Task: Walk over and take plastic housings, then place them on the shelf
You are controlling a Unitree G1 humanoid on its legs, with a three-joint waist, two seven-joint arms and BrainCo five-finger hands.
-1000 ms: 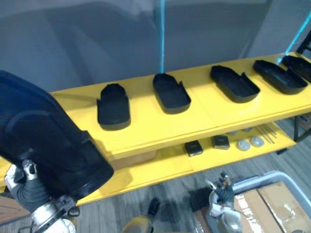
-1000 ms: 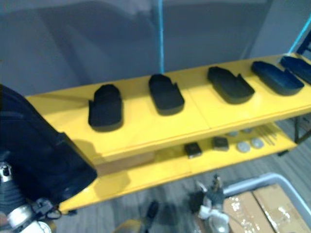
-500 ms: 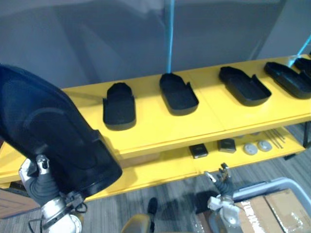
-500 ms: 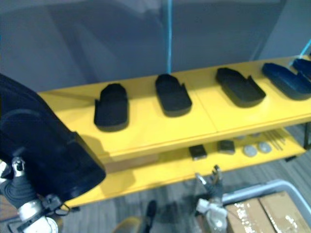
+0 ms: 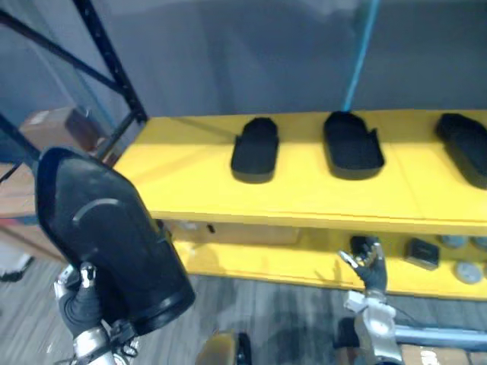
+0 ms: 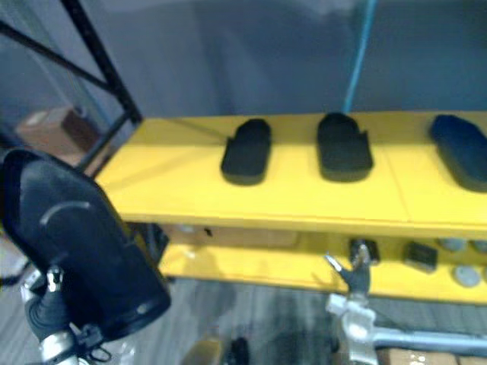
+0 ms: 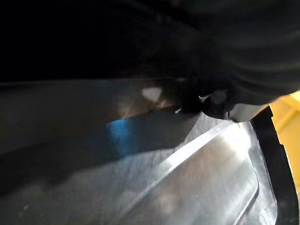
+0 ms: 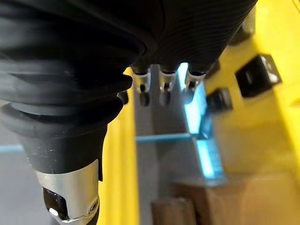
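Carrying a housing (image 5: 114, 236), left hand (image 5: 76, 306) is seen before shelf (image 5: 304, 199); grasp cannot be told. Right hand (image 5: 369, 262) released.

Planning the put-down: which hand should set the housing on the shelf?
Left. The housing is at the left hand, near the bare end of the shelf; the right hand hangs low, open and empty.

Housings (image 5: 255, 148) abreast on shelf (image 5: 190, 182)
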